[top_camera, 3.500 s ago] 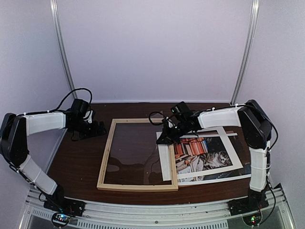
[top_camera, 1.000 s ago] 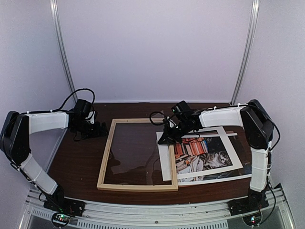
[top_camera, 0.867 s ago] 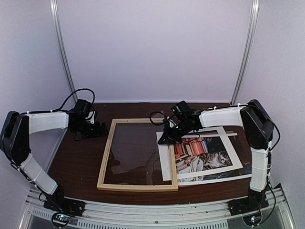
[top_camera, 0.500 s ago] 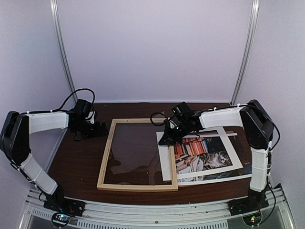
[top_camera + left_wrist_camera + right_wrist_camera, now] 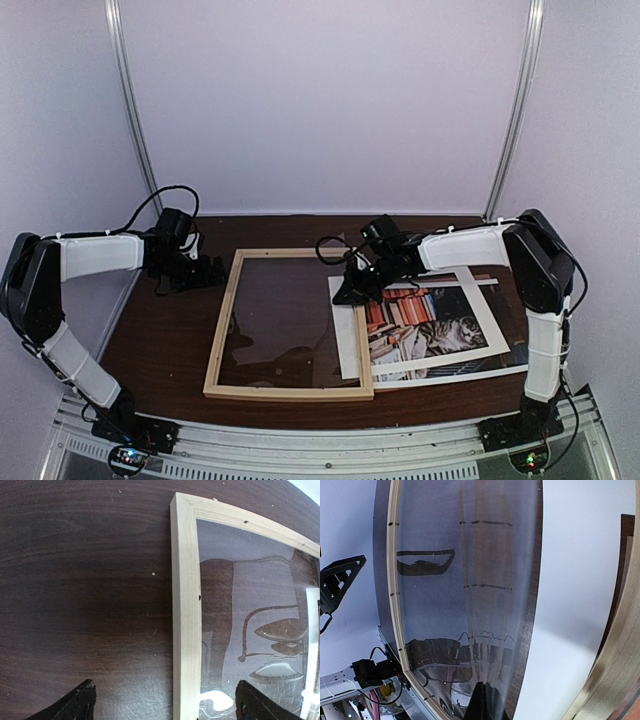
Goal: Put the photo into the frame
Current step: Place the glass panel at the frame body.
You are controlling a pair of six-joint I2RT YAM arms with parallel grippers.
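From above, the photo (image 5: pixel 425 325) is lying face-up partly under the right strip of the frame (image 5: pixel 222 325). Left wrist: our left gripper (image 5: pixel 162 705) is hovering, fingers (image 5: pixel 75 705) spread, by a frame corner. Right wrist: our right gripper (image 5: pixel 483 692), tips together, is resting at that overlap; we are planning a flat leftward slide.

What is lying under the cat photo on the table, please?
A dark flat sheet pokes out past the photo's near edge and right corner. The rest of it, and anything else beneath, is covered.
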